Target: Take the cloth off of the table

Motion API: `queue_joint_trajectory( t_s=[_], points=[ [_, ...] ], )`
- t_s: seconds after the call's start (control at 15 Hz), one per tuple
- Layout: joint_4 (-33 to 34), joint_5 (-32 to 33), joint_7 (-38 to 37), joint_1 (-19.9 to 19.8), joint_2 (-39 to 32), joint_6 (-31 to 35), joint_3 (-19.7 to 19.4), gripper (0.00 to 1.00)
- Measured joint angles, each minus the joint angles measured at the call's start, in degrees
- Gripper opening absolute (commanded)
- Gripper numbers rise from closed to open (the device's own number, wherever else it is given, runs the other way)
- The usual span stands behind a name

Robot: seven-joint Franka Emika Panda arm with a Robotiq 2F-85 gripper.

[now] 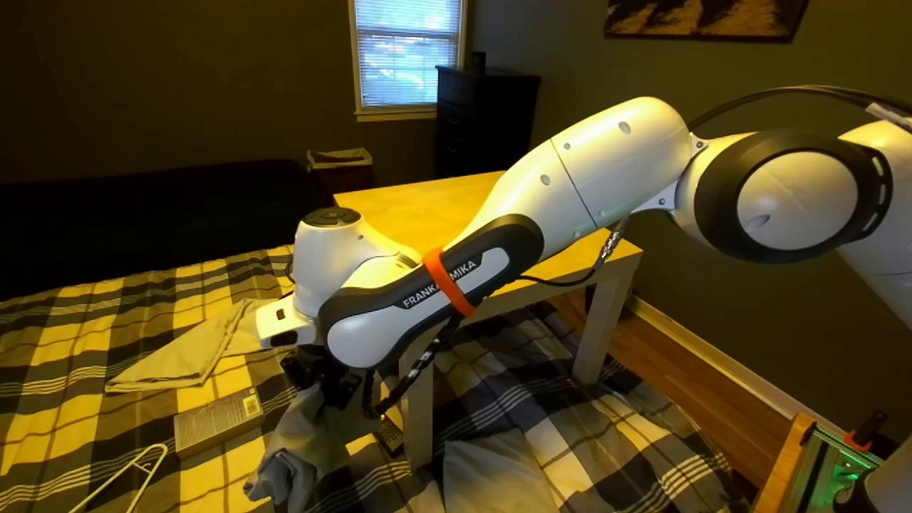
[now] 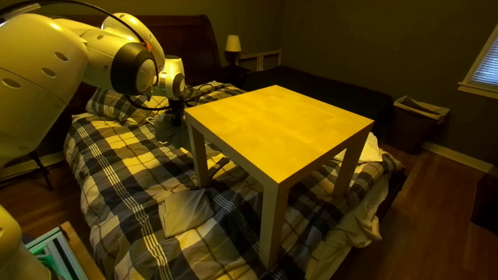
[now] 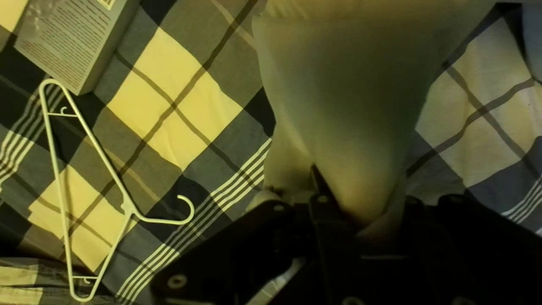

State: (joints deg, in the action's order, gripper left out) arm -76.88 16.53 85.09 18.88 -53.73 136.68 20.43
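A black two-fingered robot hand is clenched on the gathered upper end of a soft grey fabric cloth. The cloth hangs beside a square, pale yellow wooden desk, near one corner and below the level of its top, above a bed cover in yellow, grey and black plaid. The lifting-off looks done; letting go seems to remain.

The likeliest trouble is a slip: a narrow pinch bears the whole hanging weight, so a sharp swing could pull the fabric loose early. A move toward the desk could snag the folds on the straight, square wooden leg near them. Dragging the cloth sideways while low could hook it on the white plastic clothes hanger, whose hook end faces the cloth in the wrist view, or nudge the flat grey printed box. On release, a fold could cling to the hand and trail after it.

The cloth's long axis runs mostly up and down. In an exterior view it slants from the hand toward lower left, its crumpled tail pointing downward. In the wrist view it is narrow at the hand and widens toward the top. Whether the tail touches the bed cover is unclear.
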Motion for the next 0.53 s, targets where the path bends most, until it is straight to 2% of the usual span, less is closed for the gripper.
queue_joint_trajectory(
  t_s=[0.27,0.33,0.4,0.53],
  points=[
    [1.11,-2.41,4.05,-0.8,-2.82,-0.8,0.04,0.03],
    [1.67,-2.91,4.72,-0.79,-3.54,-1.14,0.09,0.14],
    [2.13,-3.31,5.2,-0.78,-4.12,-1.49,0.11,0.36],
    [3.17,-4.06,5.85,-0.75,-5.07,-2.33,0.13,0.4]
  ],
)
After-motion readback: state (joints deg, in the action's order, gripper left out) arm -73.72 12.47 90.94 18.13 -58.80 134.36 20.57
